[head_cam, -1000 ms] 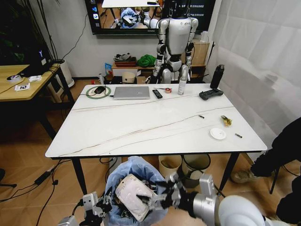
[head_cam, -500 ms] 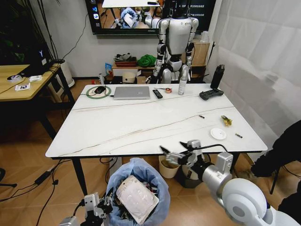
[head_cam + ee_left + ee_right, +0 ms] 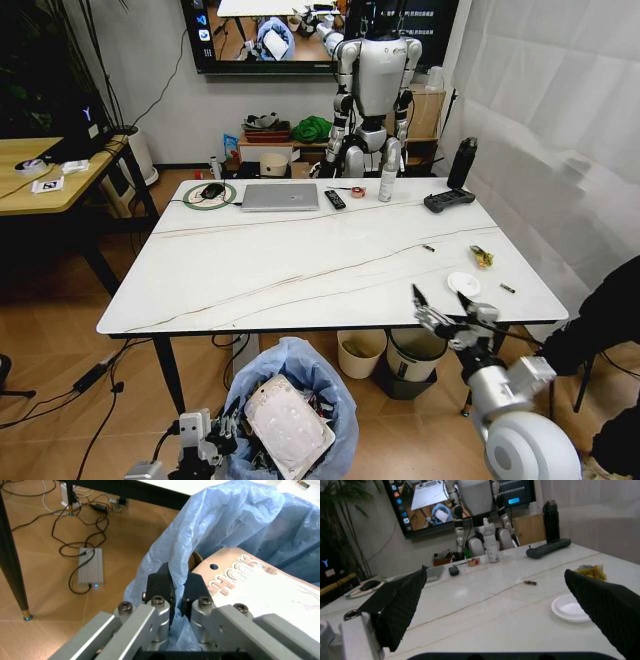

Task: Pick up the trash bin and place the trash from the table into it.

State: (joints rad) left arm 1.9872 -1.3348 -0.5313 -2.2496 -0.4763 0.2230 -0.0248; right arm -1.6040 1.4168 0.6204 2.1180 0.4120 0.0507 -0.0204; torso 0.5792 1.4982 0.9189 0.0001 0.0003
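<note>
While my left gripper (image 3: 175, 592) keeps its jaws pinched on the blue bag at the rim of the trash bin (image 3: 290, 400), holding it low in front of the near edge of the table (image 3: 300, 270), the change is all on my right: a second ago the right gripper (image 3: 445, 318) was down over the bin's mouth, half a second ago it was rising past the table edge, and now it hovers at that edge with its jaws spread wide and nothing between them. I read that as one drop finished and the arm heading out for the next piece. Inside the bin, just beyond the left jaws, I see one flat white tray (image 3: 250, 588) lying on top. Ahead of the open right jaws I count one small white plate (image 3: 572, 609) nearest, one crumpled yellowish wrapper (image 3: 590, 572) just past it, one small dark scrap (image 3: 530, 582) farther in, and one more dark scrap (image 3: 507, 288) off to the right of the plate. So four pieces of litter remain on the table, by my count. Well beyond the jaws, along the far edge, sit one laptop (image 3: 280, 196) and one black controller (image 3: 448, 201), which I judge are not trash.
</note>
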